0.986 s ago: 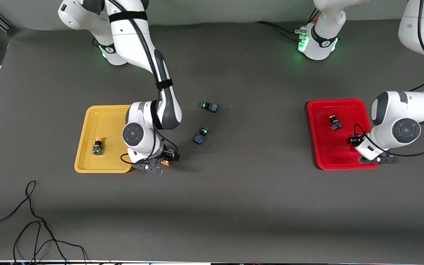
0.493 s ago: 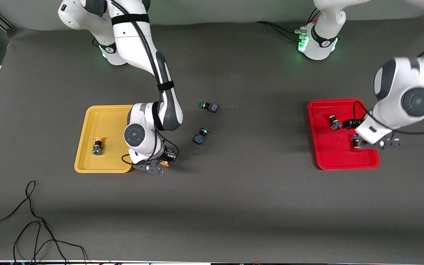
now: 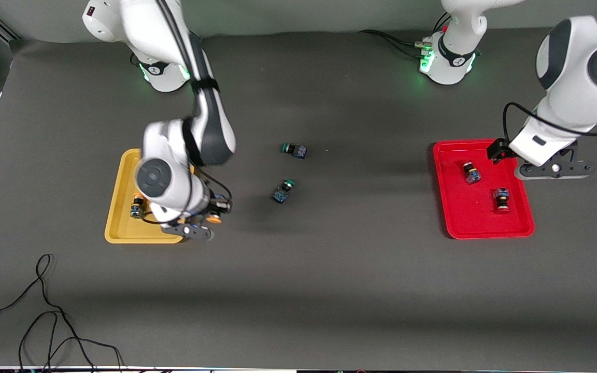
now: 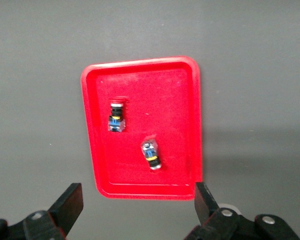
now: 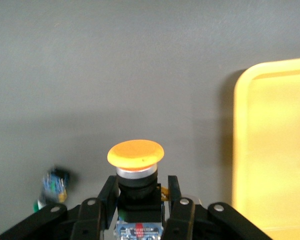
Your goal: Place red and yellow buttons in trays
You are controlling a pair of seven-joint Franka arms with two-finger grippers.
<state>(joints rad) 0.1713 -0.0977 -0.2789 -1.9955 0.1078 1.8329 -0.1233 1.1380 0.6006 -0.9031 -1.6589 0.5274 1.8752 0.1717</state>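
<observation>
My right gripper (image 3: 206, 221) is shut on a yellow button (image 3: 216, 218), held over the table just beside the yellow tray (image 3: 120, 217). In the right wrist view the button's yellow cap (image 5: 135, 152) sits between the fingers, my right gripper (image 5: 140, 192) is closed on its dark body, and the tray (image 5: 275, 150) lies beside it. A second yellow button (image 3: 136, 206) lies in the yellow tray, partly hidden by the arm. Two red buttons (image 3: 471, 172) (image 3: 501, 200) lie in the red tray (image 3: 472, 220). My left gripper (image 3: 552, 168) is open and empty, raised over that tray's edge (image 4: 180, 95).
Two green-capped switches (image 3: 294, 149) (image 3: 282, 190) lie on the dark mat in the middle of the table; one also shows in the right wrist view (image 5: 52, 185). A loose black cable (image 3: 44, 311) lies near the front edge at the right arm's end.
My left gripper let go of a red button in the red tray and rose away from it. My right gripper carried the yellow button closer to the yellow tray.
</observation>
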